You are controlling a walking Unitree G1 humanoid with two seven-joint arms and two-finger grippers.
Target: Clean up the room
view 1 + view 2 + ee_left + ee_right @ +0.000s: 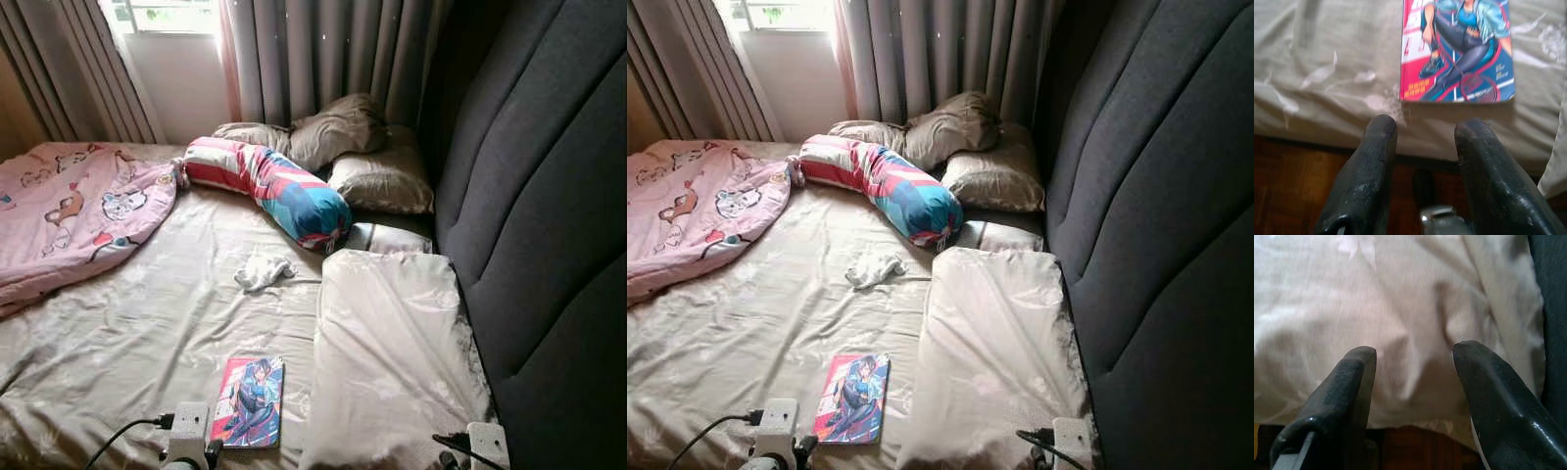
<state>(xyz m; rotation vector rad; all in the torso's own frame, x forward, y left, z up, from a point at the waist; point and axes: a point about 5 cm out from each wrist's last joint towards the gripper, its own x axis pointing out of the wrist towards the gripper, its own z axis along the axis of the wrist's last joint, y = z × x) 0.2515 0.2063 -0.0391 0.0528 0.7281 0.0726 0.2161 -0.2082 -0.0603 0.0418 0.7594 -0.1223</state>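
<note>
A comic book (251, 400) with a pink and blue cover lies flat near the front edge of the bed (147, 323). My left gripper (1425, 129) is open just short of the bed edge, its fingers (1371, 166) aimed at the book (1457, 46). Past the near edge of a large beige pillow (387, 343), my right gripper (1413, 355) is open with that pillow (1400, 308) ahead of it. A small crumpled white cloth (263, 271) lies mid-bed. A striped red and blue bolster (269, 186) lies diagonally toward the head of the bed.
A pink patterned blanket (69, 211) is heaped at the left. Two brown pillows (343, 147) sit by the grey curtains (313, 54). A dark padded headboard (549, 215) walls the right side. Wooden floor (1293, 186) shows below the bed edge.
</note>
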